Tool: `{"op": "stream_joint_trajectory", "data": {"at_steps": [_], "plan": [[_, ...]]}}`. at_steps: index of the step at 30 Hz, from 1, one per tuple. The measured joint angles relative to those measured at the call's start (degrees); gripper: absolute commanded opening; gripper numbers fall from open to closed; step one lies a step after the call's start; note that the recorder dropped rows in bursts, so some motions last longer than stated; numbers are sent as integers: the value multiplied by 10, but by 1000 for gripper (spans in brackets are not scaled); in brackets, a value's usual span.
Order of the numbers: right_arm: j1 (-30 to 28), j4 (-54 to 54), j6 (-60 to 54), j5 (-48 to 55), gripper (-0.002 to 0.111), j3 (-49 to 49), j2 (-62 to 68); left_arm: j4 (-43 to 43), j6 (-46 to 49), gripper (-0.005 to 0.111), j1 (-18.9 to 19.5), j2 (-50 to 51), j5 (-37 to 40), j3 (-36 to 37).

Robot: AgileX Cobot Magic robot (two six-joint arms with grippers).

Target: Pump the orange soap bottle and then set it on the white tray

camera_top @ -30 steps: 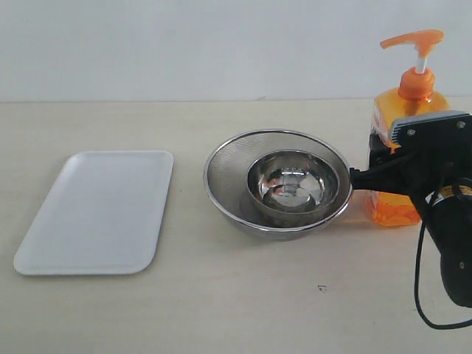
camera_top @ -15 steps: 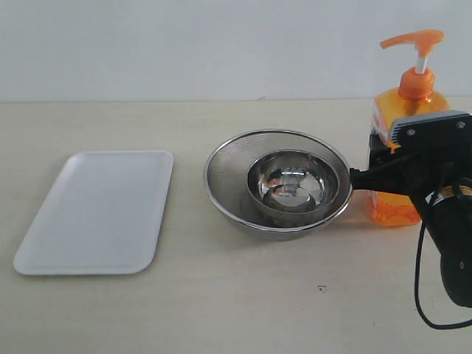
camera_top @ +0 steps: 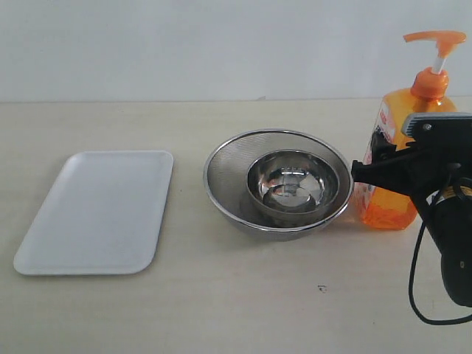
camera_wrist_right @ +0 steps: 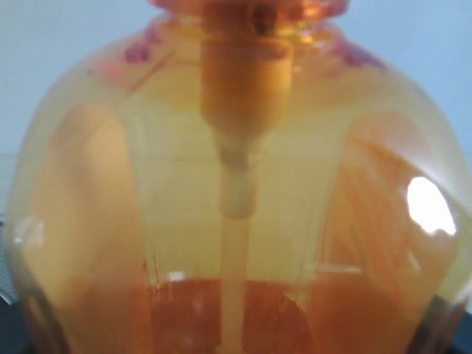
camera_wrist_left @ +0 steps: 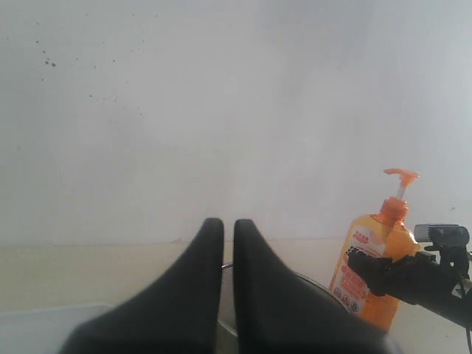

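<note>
The orange soap bottle [camera_top: 389,205] stands at the right of the table, next to the strainer, its top leaning to the right and its pump head [camera_top: 436,36] raised. My right gripper [camera_top: 377,167] is shut on the bottle's middle, one black finger crossing its label. The bottle's translucent body [camera_wrist_right: 236,184] fills the right wrist view, so the fingers are hidden there. The white tray [camera_top: 96,210] lies bare at the left. My left gripper [camera_wrist_left: 228,225] is held up in the air, shut on nothing, and faces the back wall; it is outside the exterior view.
A round steel mesh strainer [camera_top: 221,171] with a steel bowl [camera_top: 293,182] inside it sits mid-table between tray and bottle, almost touching the bottle. My right arm's black body and cable [camera_top: 442,243] hang at the right edge.
My right gripper has turned and the bottle's top has shifted to the right, and the bottle now leans that way. The tray, strainer and bowl have not moved.
</note>
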Motion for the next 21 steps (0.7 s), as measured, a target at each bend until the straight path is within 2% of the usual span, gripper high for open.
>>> {"op": "stream_joint_trajectory", "data": {"at_steps": [15,21], "plan": [[0,0,2,0,0,0,0,0,0,5,3,0,0,0],[0,0,2,0,0,0,0,0,0,5,60,0,1,0]]}}
